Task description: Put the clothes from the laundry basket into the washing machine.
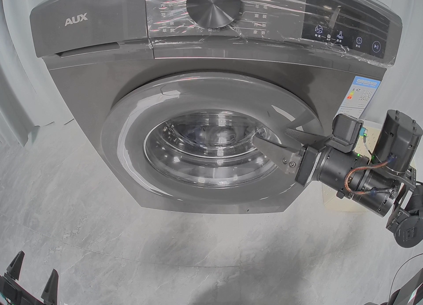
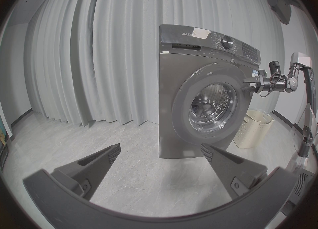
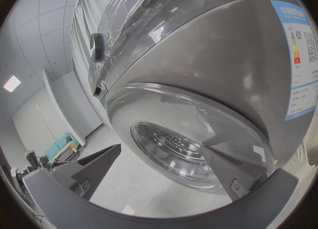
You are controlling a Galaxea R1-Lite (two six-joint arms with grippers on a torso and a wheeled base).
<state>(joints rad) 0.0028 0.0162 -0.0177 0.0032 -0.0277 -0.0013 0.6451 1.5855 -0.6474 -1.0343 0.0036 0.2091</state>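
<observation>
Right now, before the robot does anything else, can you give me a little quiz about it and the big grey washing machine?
1. True or false: the grey metal washing machine has its round glass door standing open.
2. Where is the cream plastic laundry basket? A: on top of the machine. B: on the floor beside the machine. C: inside the drum.
3. Fill in: the right end effector, at the door's rim, has its fingers ____.
Key: 1 false, it is shut. 2 B. 3 open.

One washing machine (image 1: pixel 88 81), one laundry basket (image 2: pixel 253 128), one dial (image 1: pixel 213 3), one label (image 1: pixel 361 96), two hands: left hand (image 1: pixel 35 267), right hand (image 1: pixel 269 134).
</observation>
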